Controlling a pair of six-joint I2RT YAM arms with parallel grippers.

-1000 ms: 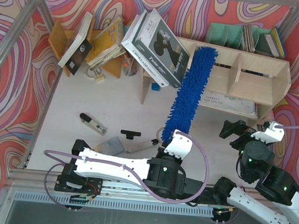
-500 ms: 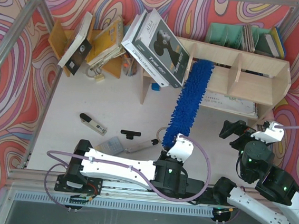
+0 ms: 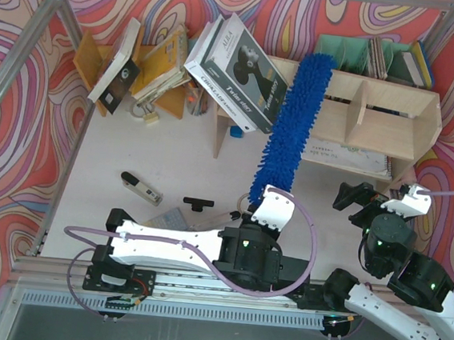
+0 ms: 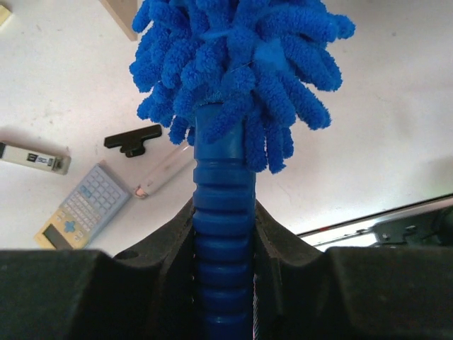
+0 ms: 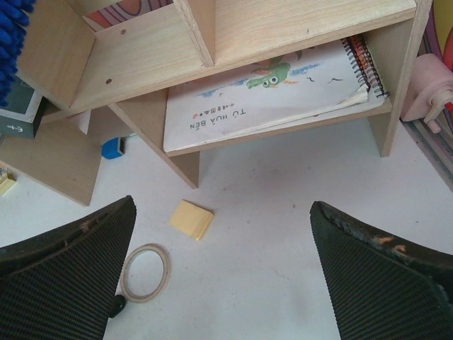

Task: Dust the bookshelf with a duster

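Observation:
The bright-blue fluffy duster (image 3: 292,124) stretches from my left gripper (image 3: 261,203) up across the left end of the pale plywood bookshelf (image 3: 383,93), its tip near the shelf top's back edge. In the left wrist view my left gripper (image 4: 223,219) is shut on the duster's ribbed blue handle (image 4: 223,184), with the shaggy head (image 4: 233,64) above. My right gripper (image 3: 357,200) is open and empty over the table in front of the shelf's right part; the right wrist view shows its gap (image 5: 223,269) and the shelf (image 5: 141,64).
Large books (image 3: 237,66) lean against the shelf's left end, with more books (image 3: 117,63) at the back left. A calculator (image 3: 170,221), black clip (image 3: 199,205) and marker (image 3: 141,187) lie left. A yellow pad (image 5: 191,218), tape ring (image 5: 145,273) and spiral notebook (image 5: 269,92) are by the shelf.
The duster's head drew back toward the shelf's front edge, then pushed farther across the shelf top to the back. The right arm has not moved.

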